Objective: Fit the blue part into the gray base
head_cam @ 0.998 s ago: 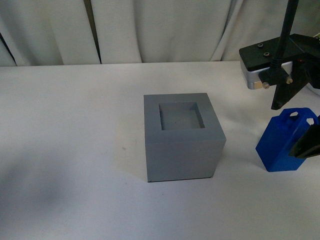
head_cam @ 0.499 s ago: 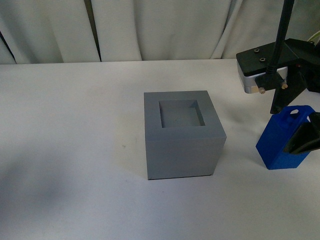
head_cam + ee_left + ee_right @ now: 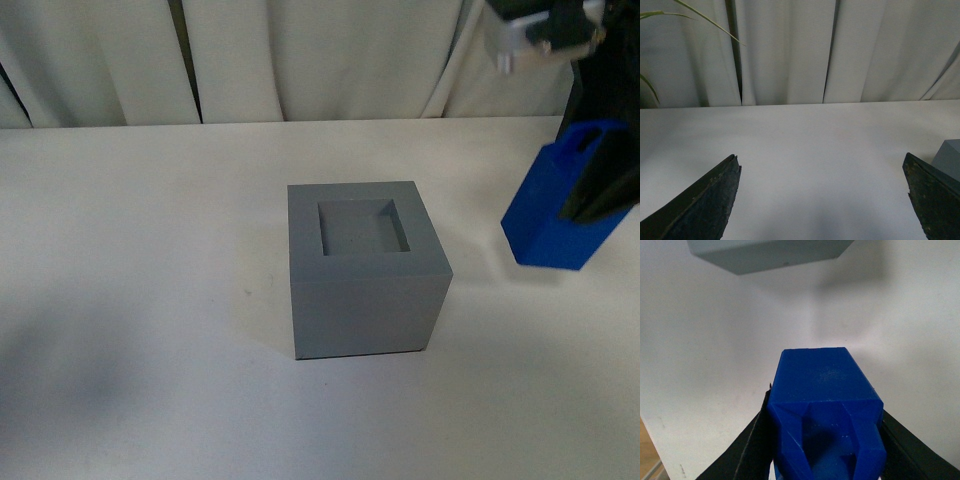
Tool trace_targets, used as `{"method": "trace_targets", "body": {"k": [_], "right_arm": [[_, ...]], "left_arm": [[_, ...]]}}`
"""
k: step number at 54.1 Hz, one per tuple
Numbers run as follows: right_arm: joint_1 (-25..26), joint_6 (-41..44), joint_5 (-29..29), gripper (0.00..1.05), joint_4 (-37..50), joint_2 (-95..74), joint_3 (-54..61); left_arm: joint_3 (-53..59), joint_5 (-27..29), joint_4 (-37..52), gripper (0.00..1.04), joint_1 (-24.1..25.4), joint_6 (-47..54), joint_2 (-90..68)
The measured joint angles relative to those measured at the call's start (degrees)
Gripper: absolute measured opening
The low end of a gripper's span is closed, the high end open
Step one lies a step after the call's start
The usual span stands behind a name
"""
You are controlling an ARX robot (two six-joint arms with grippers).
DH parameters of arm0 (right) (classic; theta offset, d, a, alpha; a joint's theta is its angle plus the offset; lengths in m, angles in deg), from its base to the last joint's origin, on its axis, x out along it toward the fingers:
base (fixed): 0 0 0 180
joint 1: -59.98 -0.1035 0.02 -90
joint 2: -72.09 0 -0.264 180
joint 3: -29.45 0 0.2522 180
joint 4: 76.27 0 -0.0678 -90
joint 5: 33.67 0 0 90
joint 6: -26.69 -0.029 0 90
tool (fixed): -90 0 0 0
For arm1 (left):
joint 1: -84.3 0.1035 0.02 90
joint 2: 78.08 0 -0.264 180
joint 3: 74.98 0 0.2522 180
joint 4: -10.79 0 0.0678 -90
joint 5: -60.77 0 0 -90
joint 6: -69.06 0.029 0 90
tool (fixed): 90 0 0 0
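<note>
Right tool [image 3: 590,165]: closed on the bright blue matte plastic block with the looped, tapered top [image 3: 555,215]. One dark finger lies against each side of the block near its upper end, which leaves the square lower end free to enter a hole.
Blue part, position: at the right edge of the front view, well apart from the gray base and tilted rather than upright. A faint shadow on the white counter [image 3: 150,300] below it suggests it hangs clear of the surface.
Gray base [image 3: 365,270]: a matte gray plastic cube standing flat near the middle of the counter, its square recess facing up and empty, ready to receive the part from above.
Right wrist view: the blue part [image 3: 825,390] fills the gap between the fingers, with a corner of the gray base [image 3: 770,252] beyond it.
Left tool [image 3: 820,210]: spread wide with nothing between its fingers, low over bare counter. Only an edge of the gray base [image 3: 947,157] shows at the side, so it is out of the way.
Step in hand: probably carrying the part across toward the base.
Next need: bring the block upright and square over the recess before lowering it, since the fit looks close.
</note>
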Motion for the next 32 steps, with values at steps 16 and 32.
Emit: {"method": "trace_targets", "body": {"k": [16,32], "right_arm": [[-4.6,-2.2,-3.3,0.47,-7.1,0.2,-11.4],[-12.3,-3.9,-3.8,0.47,-8.5,-2.3,-14.7]], "left_arm": [[0.0,0.0,0.0,0.99,0.0,0.0,0.0],[0.0,0.0,0.0,0.99,0.0,0.0,0.0]]}}
